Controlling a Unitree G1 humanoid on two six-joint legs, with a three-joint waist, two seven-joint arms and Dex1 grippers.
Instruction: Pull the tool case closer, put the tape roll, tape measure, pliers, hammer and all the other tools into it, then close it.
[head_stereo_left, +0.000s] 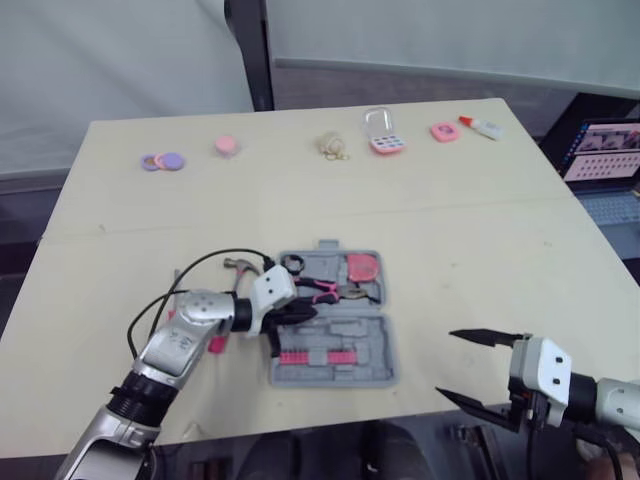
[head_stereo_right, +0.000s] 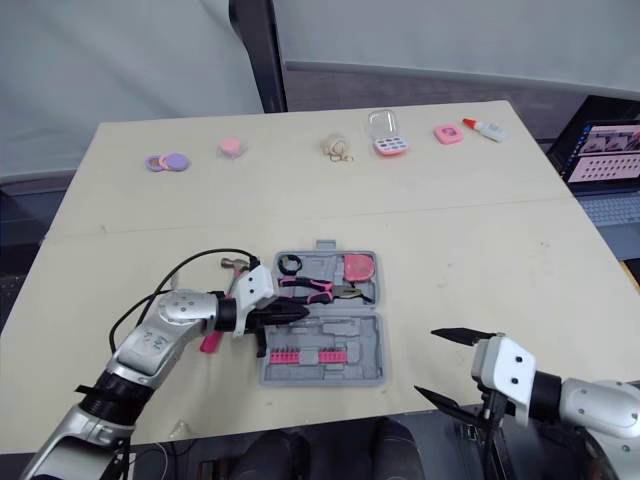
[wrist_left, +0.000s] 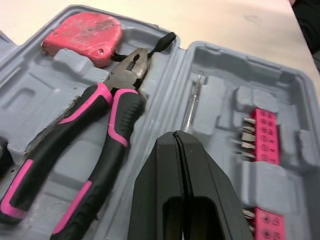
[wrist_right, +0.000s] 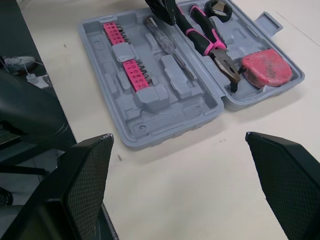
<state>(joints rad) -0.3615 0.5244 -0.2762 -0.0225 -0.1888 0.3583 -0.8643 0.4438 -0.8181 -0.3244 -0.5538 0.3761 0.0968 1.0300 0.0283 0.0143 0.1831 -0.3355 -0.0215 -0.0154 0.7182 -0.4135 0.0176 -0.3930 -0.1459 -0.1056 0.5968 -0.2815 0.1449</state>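
Left gripper (wrist_left: 176, 135): fingers pressed together over the open grey plastic tool case (head_stereo_left: 375, 345), nothing visible between them; the tips sit at the end of the clear-handled screwdriver (wrist_right: 172, 50). Right gripper (head_stereo_left: 445, 363): spread wide, empty, off the front right of the beige table (head_stereo_left: 450, 250), well apart from the case.

The case lies near the table's front edge; it holds the pink-and-black-handled pliers (wrist_left: 107, 120), the pink tape measure (wrist_left: 82, 37), the black tape roll (head_stereo_left: 292, 264) and the pink bit racks (wrist_right: 135, 74). The pink-handled hammer (head_stereo_right: 235, 266) lies on the table just beside the case, partly under the left arm.

Watch for these faults:
- Withdraw the left arm carelessly and you are likely to sweep the hammer aside.
- Push on the case and it may slide off the front edge.
- The tape measure's black strap (wrist_left: 165, 42) lies across the hinge ridge; the lid may jam on it.
- The pliers look loosely seated; they may block closure.
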